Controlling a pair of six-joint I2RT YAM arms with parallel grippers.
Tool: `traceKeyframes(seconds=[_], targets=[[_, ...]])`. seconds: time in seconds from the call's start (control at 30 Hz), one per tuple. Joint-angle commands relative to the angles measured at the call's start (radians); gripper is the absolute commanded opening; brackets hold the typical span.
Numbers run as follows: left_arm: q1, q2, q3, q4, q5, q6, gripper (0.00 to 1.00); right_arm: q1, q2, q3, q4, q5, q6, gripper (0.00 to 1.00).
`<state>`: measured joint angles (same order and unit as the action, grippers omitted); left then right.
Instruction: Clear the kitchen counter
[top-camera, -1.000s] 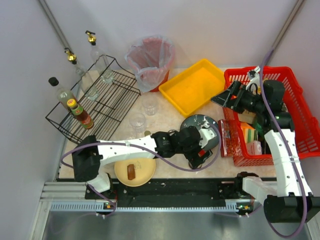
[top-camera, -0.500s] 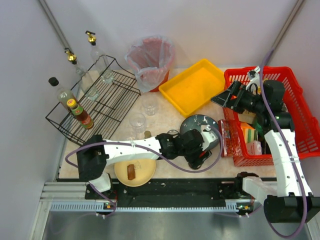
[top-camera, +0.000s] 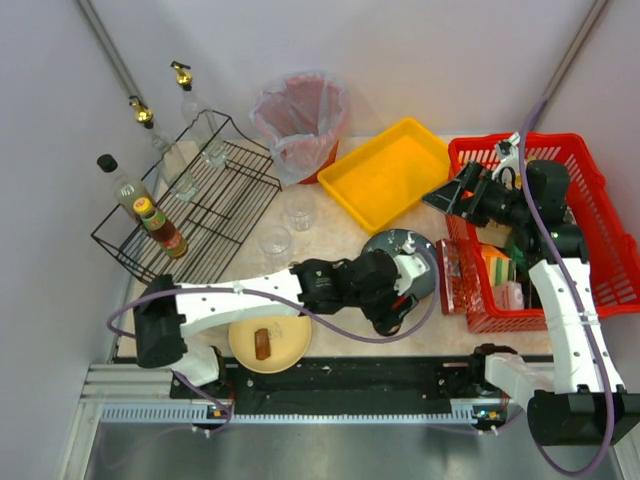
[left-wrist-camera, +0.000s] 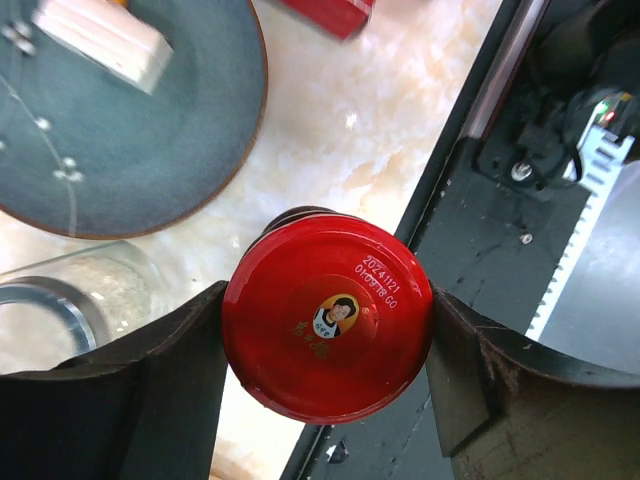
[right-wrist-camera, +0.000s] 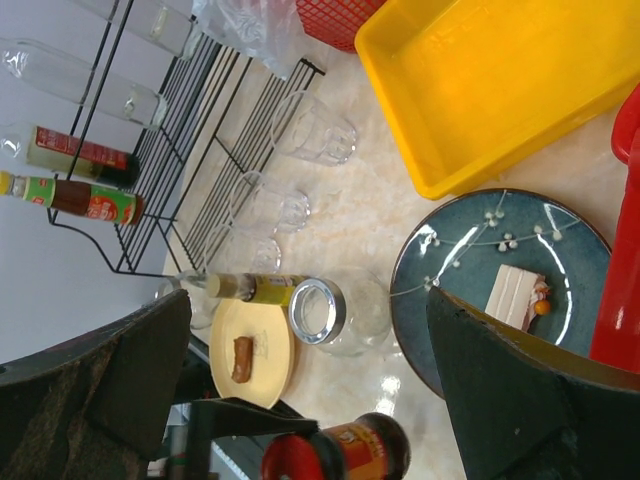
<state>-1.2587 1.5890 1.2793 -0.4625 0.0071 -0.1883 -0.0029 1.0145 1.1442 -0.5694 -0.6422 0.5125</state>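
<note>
The left gripper (left-wrist-camera: 326, 362) presses its two dark fingers against opposite sides of the red-lidded sauce jar (left-wrist-camera: 327, 318), gripping its round, glossy lid. The jar is held above the kitchen counter (left-wrist-camera: 385, 120), a smooth, pale, veined marble-pattern top, with the black rail at 3 o'clock. A round glazed teal plate (left-wrist-camera: 130, 150) lies at 10 o'clock. The right gripper (right-wrist-camera: 308, 294) is spread wide and holds nothing.
</note>
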Motion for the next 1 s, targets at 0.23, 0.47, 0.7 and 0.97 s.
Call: traceKeyframes(seconds=[0.23,0.47,0.7,0.97], targets=[[0.018,-0.261,0.204,0.082,-0.189,0.013,0.38,-0.003,-0.016,0.026,0.016,0.019,-0.014,0.98],[0.105,-0.319,0.27,0.038,-0.384,0.056,0.42,-0.003,-0.016,0.028,0.014,0.027,-0.017,0.98],[0.408,-0.376,0.287,-0.011,-0.397,-0.008,0.36,-0.003,-0.014,0.028,0.016,0.027,-0.019,0.98],[0.714,-0.397,0.308,-0.105,-0.49,-0.074,0.35,-0.003,-0.007,0.037,0.014,0.032,-0.022,0.98]])
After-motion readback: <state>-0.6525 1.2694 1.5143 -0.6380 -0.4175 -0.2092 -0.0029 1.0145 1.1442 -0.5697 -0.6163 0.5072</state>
